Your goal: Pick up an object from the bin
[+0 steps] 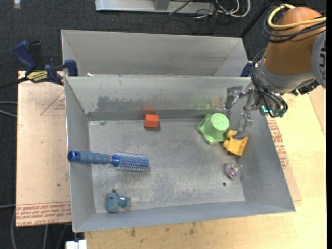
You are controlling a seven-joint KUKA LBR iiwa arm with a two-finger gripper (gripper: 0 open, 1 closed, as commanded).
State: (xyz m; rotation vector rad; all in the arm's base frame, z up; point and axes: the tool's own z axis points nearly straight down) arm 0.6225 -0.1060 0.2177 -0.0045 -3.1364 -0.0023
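While your claw (243,113) hangs near the right wall of the bin (171,77), just above a yellow toy (234,145) lying just beside a green cup (214,127), centre it on the yellow piece alone so the cup isn't nudged. Whether the claw is released or clenched cannot be told.

1. The arm (293,40) runs off the view's right edge.
2. We cannot tell whether the gripper (243,126) touches the yellow thing (236,145) under it.
3. The small round thing (231,171) near the bin's (78,139) right wall is too small for us to name.
4. The blue-grey lump (116,201) at front left: kind unclear to us.
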